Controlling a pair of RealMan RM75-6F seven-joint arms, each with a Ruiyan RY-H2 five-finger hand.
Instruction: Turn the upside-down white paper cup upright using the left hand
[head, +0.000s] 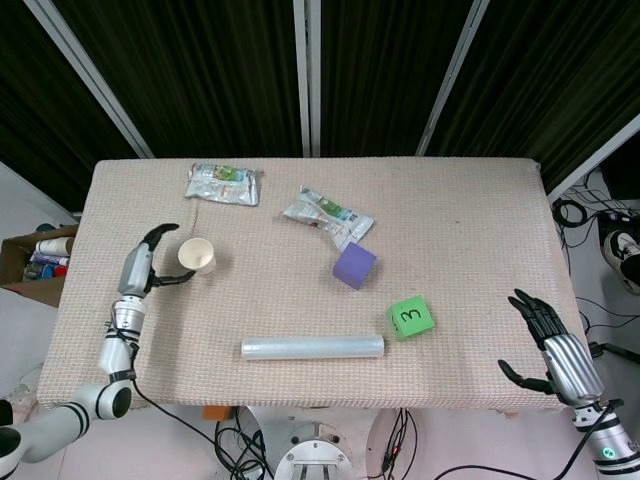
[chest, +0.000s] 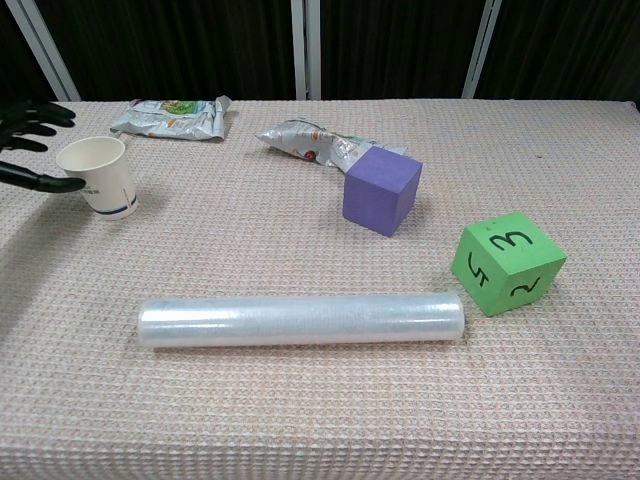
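Left hand (head: 140, 266): fingers (chest: 40, 181) spread, nothing held, 1 dark fingertip just beside the white paper cup (chest: 98, 176) at its 9 o'clock; contact not discernible. Cup: upright, mouth up, near the 9 o'clock edge of the table (head: 470, 220). Right hand (head: 553, 343): fingers apart, empty, at the table's 4 o'clock corner. Also present: clear plastic roll (chest: 300, 319) at 6 o'clock, purple cube (chest: 381, 190), green die (chest: 507, 262) marked 3, 2 foil packets at 12 o'clock.

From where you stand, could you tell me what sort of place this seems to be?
Probably a robot test lab: a cloth-covered table backed by black curtains, loose cables on the floor, and mismatched practice props like a numbered green cube.
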